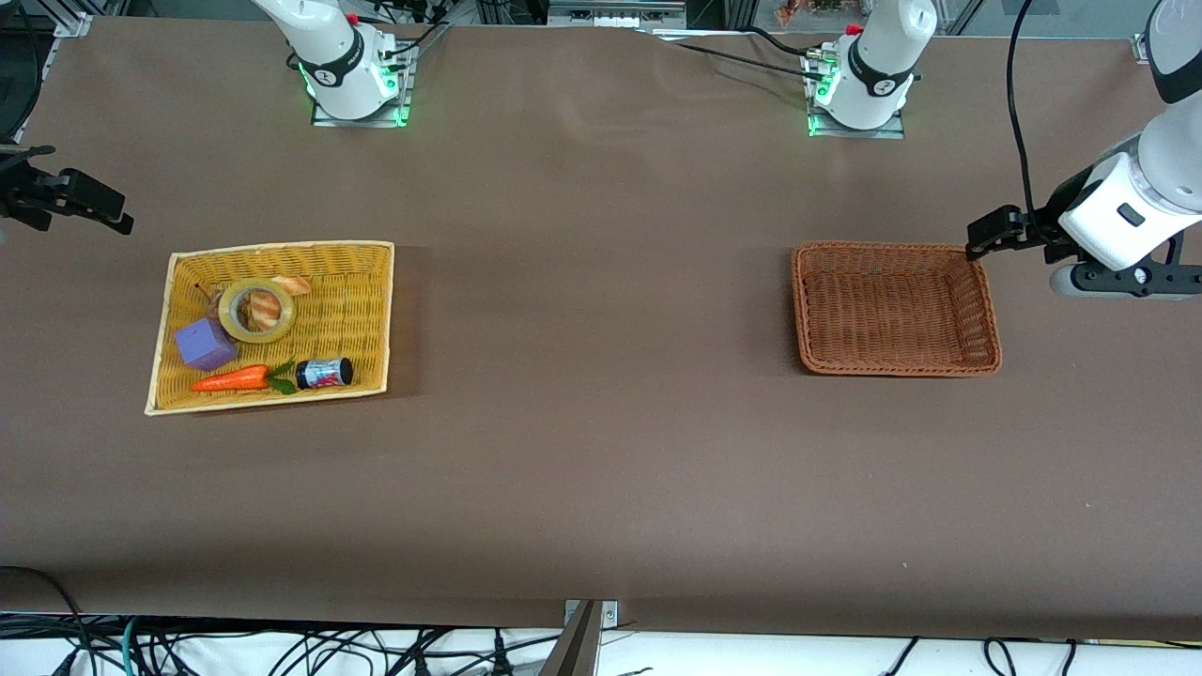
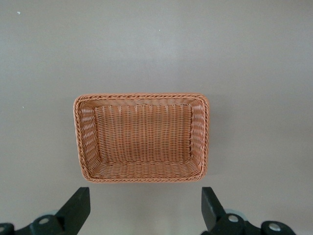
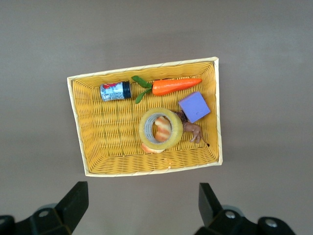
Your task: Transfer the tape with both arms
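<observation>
The tape [image 1: 257,309], a yellowish ring, lies flat in the yellow basket [image 1: 371,310] at the right arm's end of the table. It also shows in the right wrist view [image 3: 146,139], with a striped croissant [image 3: 163,129] showing through its hole. My right gripper [image 1: 117,214] is open and empty over bare table beside the yellow basket; its fingers [image 3: 73,203] frame bare table in the right wrist view. My left gripper [image 1: 981,239] is open and empty over the table beside the brown basket [image 1: 892,361], with its fingers [image 2: 78,205] spread wide.
In the yellow basket [image 3: 78,122] with the tape lie a purple cube [image 1: 205,344], a carrot [image 1: 235,378], a small dark jar [image 1: 324,373] and a small brown figure [image 3: 193,131]. The brown basket [image 2: 88,142] holds nothing. Brown table stretches between the two baskets.
</observation>
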